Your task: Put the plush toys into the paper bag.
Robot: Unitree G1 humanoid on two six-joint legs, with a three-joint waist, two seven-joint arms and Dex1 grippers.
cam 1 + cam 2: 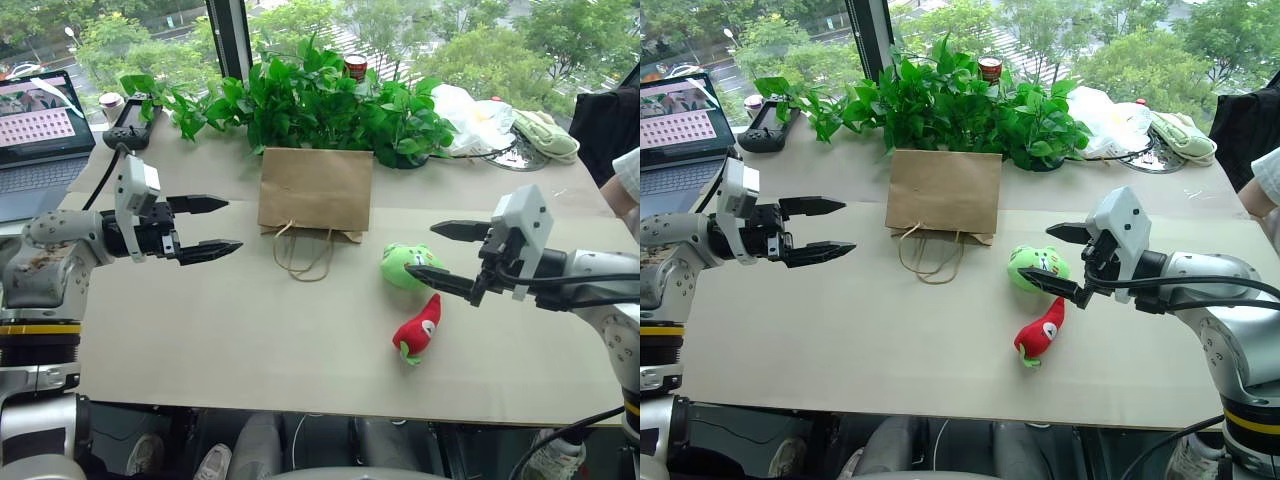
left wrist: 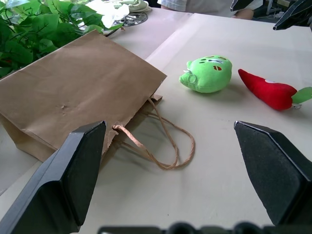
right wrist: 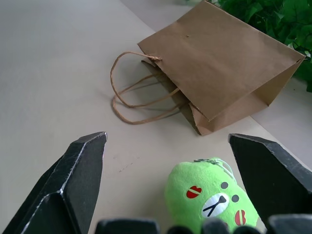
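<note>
Right tool (image 1: pixel 432 251) gapes beside green plush toy (image 1: pixel 410 266).

Matt brown kraft paper bag (image 1: pixel 315 188); fuzzy plush toys (image 1: pixel 410 266); twisted cord handles (image 1: pixel 303 252).

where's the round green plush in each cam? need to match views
Left eye view: round bright-green plush toy, right of centre, before the right pincer.
Right eye view: toy, right of centre.
Left wrist view: toy, upper middle, beside the red chili-shaped plush.
Right wrist view: toy, bottom centre.
Shared landmark: flat brown paper bag, cord handles toward the robot.
</note>
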